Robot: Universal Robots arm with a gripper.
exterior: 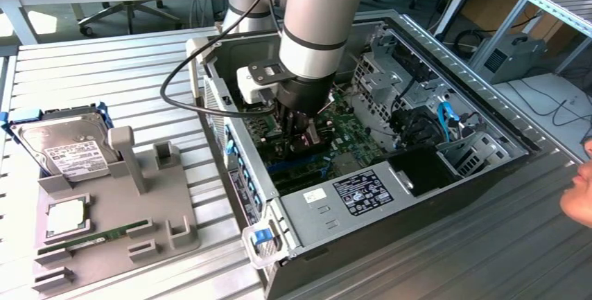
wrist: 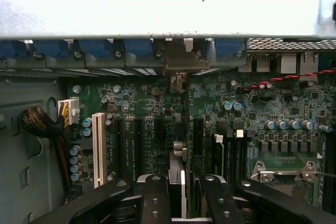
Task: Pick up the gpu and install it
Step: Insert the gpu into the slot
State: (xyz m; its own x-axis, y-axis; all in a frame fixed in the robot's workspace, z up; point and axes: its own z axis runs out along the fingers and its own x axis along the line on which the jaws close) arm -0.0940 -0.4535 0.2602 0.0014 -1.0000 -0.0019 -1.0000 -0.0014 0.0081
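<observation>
Arm reaches down into open computer case on slatted tabletop. Pincer low over green motherboard, jaws narrowed onto gpu, card held edge-on, upright, between finger pads, lined up along expansion slots beside white slot. At exterior view's left, grey holder carries hard drive at far end, memory stick near end. Person at exterior view's right edge.
</observation>
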